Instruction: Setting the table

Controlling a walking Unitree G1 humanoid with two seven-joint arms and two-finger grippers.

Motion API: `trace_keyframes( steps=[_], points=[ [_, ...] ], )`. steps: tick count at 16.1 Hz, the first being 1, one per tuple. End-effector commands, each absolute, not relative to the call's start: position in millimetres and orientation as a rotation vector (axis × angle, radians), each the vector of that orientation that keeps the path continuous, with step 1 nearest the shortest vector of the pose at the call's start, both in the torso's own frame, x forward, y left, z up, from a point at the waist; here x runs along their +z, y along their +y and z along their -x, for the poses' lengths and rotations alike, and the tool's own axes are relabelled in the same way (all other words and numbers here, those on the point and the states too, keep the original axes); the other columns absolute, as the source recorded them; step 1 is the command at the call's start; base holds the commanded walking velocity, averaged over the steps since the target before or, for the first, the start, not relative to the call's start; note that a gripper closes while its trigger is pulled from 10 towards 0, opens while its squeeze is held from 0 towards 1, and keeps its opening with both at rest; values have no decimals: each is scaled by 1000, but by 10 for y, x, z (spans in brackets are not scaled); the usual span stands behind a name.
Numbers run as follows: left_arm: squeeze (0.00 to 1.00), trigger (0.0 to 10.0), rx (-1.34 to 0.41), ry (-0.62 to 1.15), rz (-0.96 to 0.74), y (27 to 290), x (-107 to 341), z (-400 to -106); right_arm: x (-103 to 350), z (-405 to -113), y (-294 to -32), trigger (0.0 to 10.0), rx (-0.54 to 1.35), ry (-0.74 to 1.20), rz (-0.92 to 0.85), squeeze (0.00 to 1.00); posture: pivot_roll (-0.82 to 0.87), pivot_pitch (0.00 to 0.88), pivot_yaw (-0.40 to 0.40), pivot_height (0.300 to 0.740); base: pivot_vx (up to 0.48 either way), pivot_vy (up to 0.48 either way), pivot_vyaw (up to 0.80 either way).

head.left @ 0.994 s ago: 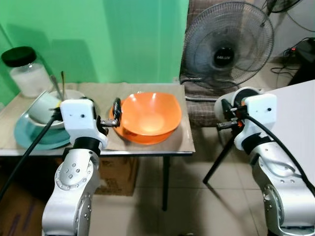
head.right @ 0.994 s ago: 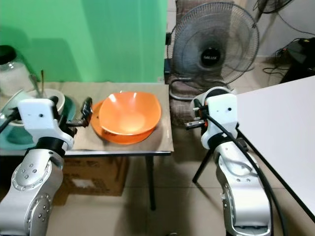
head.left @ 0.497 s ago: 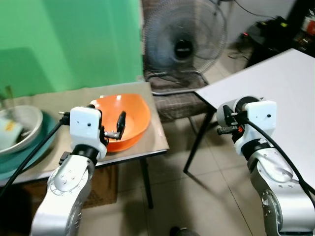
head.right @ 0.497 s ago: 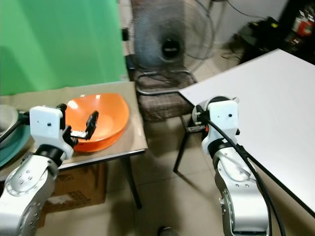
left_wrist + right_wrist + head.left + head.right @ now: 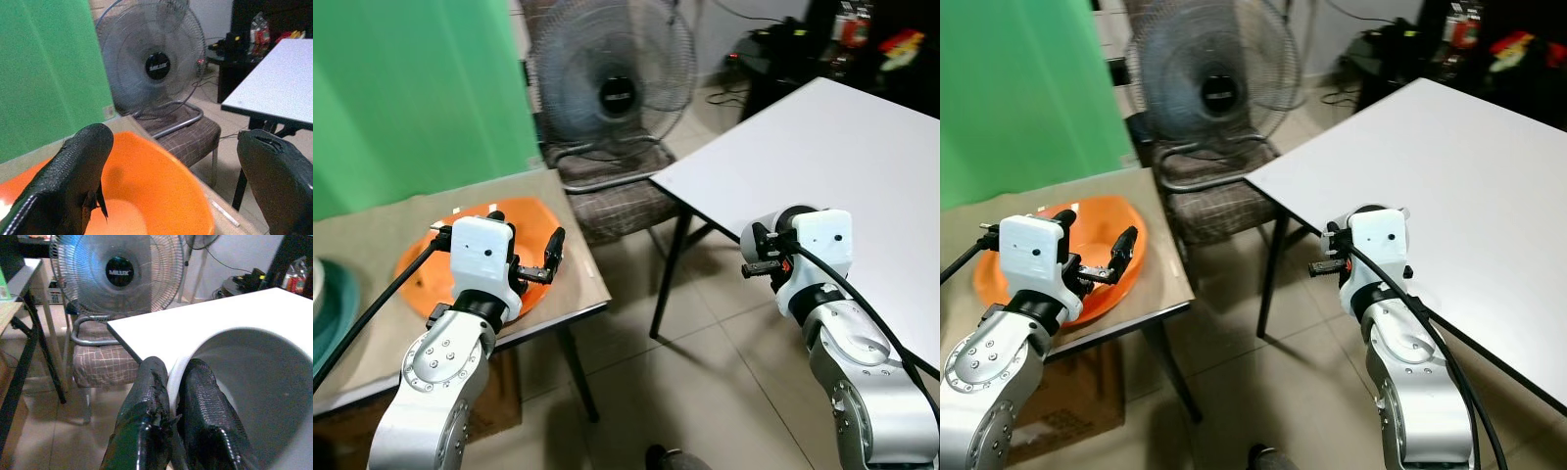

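white table (image 5: pixel 862 147) now sits before us; our view has swung off the brown side table (image 5: pixel 372 235) toward it over the last second, so we read this as carrying to the setting spot. right gripper (image 5: pixel 171 396) pinches the rim of a white cup (image 5: pixel 254 396), fingers pressed onto it, held just beside the white table's edge. left gripper (image 5: pixel 181 161) is spread wide with nothing between the fingers, hovering over the orange bowl (image 5: pixel 431 274) left on the brown table. fan (image 5: pixel 612 88) and chair (image 5: pixel 617 201) stand between the tables. next: set the white cup down.
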State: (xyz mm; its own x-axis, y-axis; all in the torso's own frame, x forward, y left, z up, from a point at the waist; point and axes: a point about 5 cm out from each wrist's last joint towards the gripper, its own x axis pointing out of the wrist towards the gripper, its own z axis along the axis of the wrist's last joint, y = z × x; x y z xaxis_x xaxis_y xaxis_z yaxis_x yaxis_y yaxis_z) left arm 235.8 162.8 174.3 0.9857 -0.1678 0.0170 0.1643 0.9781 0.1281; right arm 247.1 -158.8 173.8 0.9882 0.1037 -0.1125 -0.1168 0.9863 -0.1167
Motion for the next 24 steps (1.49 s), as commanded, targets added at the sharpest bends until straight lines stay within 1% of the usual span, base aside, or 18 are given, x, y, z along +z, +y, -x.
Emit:
trace_keyframes(
  steps=[1, 5, 16, 18, 22, 24],
  points=[
    [0, 10000, -172, -38, -119, 1637, 1760, -2367, 1763, -2466, -1589, 10000, 115, 102, 118, 0, -75, 0, 20, 740, 0, 0, -800],
    [0, 10000, -181, -45, -99, 1614, 1761, -2362, 1786, -2471, -1593, 10000, 113, 105, 115, 0, -74, 0, 14, 740, 0, 0, -800],
    [0, 10000, -191, -53, -79, 1609, 1767, -2364, 1825, -2479, -1599, 10000, 114, 103, 115, 0, -75, 0, 9, 740, 285, 0, -800],
    [0, 10000, -189, -53, -80, 1630, 1770, -2366, 1837, -2493, -1583, 10000, 126, 98, 114, 0, -74, 0, 7, 740, 294, 0, -509],
    [0, 10000, -216, -47, -80, 1618, 1762, -2353, 1838, -2497, -1562, 10000, 136, 105, 111, 0, -71, 0, 5, 740, 292, 0, 0],
    [0, 10000, -222, -40, -80, 1612, 1747, -2350, 1845, -2508, -1556, 10000, 139, 105, 110, 0, -72, 0, 9, 740, 292, 0, -800]
  ],
)
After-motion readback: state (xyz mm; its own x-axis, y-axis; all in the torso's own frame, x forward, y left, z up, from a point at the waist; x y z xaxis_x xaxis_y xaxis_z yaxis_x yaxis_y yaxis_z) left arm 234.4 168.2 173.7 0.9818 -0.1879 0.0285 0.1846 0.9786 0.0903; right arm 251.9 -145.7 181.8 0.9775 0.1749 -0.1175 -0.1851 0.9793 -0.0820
